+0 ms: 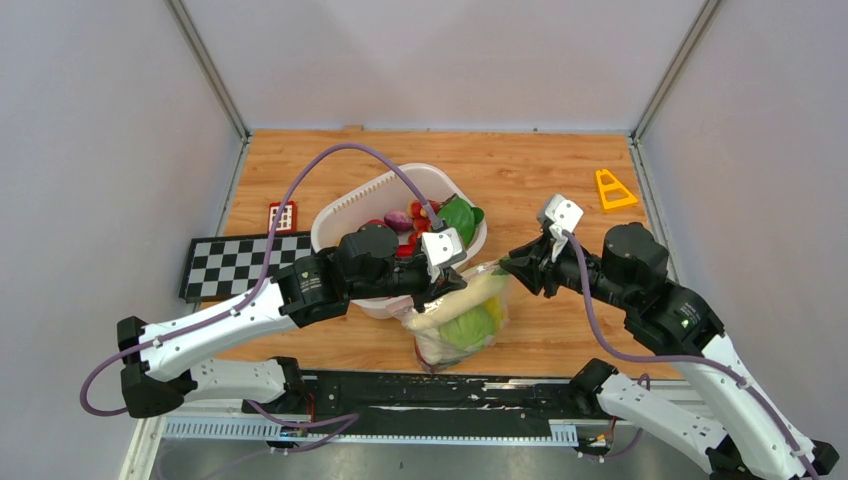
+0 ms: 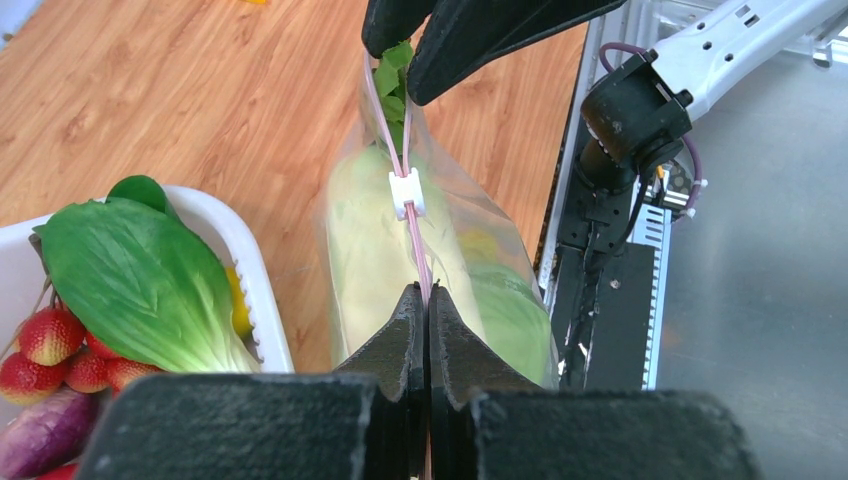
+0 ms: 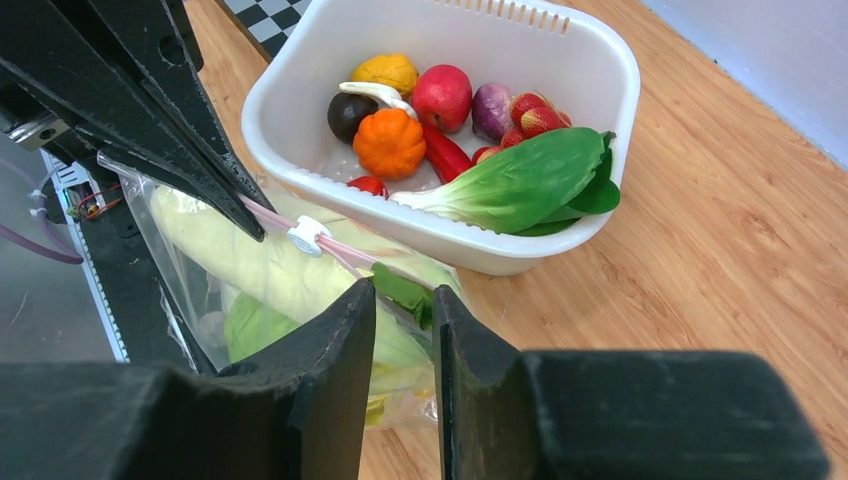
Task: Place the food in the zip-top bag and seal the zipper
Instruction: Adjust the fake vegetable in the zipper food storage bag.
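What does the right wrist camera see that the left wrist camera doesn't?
Only the right wrist view: the whole inside of the white tub, with an orange pumpkin, a red fruit and a yellow piece, plus a corner of the checkerboard.
Only the left wrist view: the right arm by the table's edge.
Both: the zip-top bag with the long white radish inside, its pink zipper and white slider, and the big green leaf and strawberries in the tub.

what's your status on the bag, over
left jaws shut on zipper. right jaws around bag end, grip unclear. slider midway, leaf in the opening.
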Motion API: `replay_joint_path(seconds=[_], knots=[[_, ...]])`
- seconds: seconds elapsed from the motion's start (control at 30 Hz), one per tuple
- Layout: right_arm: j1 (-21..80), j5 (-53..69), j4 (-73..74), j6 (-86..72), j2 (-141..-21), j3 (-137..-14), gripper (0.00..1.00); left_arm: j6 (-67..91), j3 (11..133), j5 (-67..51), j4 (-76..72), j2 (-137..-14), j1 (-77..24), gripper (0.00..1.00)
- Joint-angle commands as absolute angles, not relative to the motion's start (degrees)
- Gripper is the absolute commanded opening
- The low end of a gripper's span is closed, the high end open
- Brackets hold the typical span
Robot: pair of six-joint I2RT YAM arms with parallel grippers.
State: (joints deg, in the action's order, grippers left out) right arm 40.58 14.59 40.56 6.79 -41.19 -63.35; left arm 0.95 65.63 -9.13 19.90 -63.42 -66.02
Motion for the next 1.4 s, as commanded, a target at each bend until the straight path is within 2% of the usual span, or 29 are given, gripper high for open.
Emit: replay_joint_path(seconds=[0.0, 0.17, 0.27, 0.63, 0.93, 1.0, 1.13, 1.27, 1.37], knots=[[40.5, 15.4, 38.3, 7.7, -41.1, -63.5, 0.26, 0.3, 68.1, -9.8, 16.9, -62.2, -66.2, 0.0], [40.5, 16.3, 38.3, 8.3, -41.0, -63.3, 0.07, 0.4, 68.0, -9.8, 16.8, -62.4, -66.2, 0.0], [40.5, 19.0, 39.6, 9.2, -41.1, -63.7, 0.01, 0.4, 68.0, -9.4, 16.6, -62.4, -66.2, 0.0], [40.4, 17.4, 47.8, 11.3, -48.3, -65.8, 0.0, 0.0, 69.0, -12.3, 15.9, -62.9, -66.2, 0.0], [40.5, 13.9, 38.7, 8.2, -45.4, -65.3, 0.0, -2.0, 70.1, -14.8, 18.5, -63.7, -66.2, 0.0], [40.4, 17.2, 39.8, 10.1, -44.4, -65.8, 0.09, -1.9, 70.2, -14.3, 18.5, -63.7, -66.2, 0.0], [40.5, 17.8, 43.9, 15.5, -39.6, -65.5, 0.38, -1.9, 69.8, -12.3, 18.5, -63.1, -66.2, 0.0], [40.4, 18.9, 45.0, 20.2, -36.2, -64.4, 0.5, -2.0, 70.1, -12.8, 18.4, -63.5, -66.2, 0.0], [40.5, 21.3, 43.6, 23.2, -35.8, -63.2, 0.53, -2.3, 70.7, -13.7, 18.8, -64.1, -66.2, 0.0]])
